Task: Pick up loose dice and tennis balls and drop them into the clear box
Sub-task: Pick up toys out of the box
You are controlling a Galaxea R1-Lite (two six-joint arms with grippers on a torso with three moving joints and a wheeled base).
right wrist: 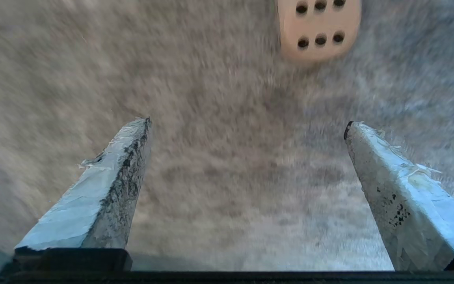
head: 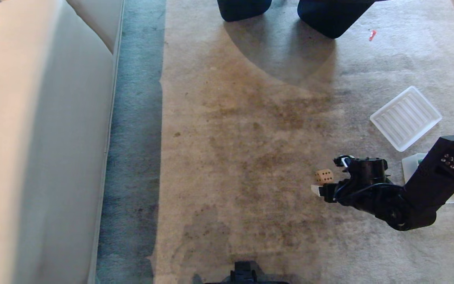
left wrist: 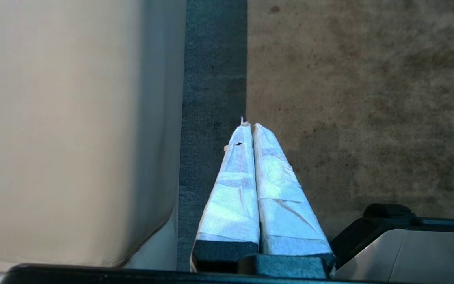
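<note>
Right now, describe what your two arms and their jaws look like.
The right arm is boxy black, with black cables looping along it. The right gripper has two long tapered fingers wrapped in scuffed whitish tape; the left gripper has the same taped fingers on a black base.

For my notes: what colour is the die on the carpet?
Beige die with dark pips; right wrist view.

- Right arm (head: 420, 185): matte black, boxy housings, a cluster of small silver screws on the upper block — looping black cables alongside.
- Right claw (right wrist: 246, 122): two tapering fingers wrapped in scuffed whitish tape.
- Left claw (left wrist: 252, 127): same pale, wrinkled tape — black base.
</note>
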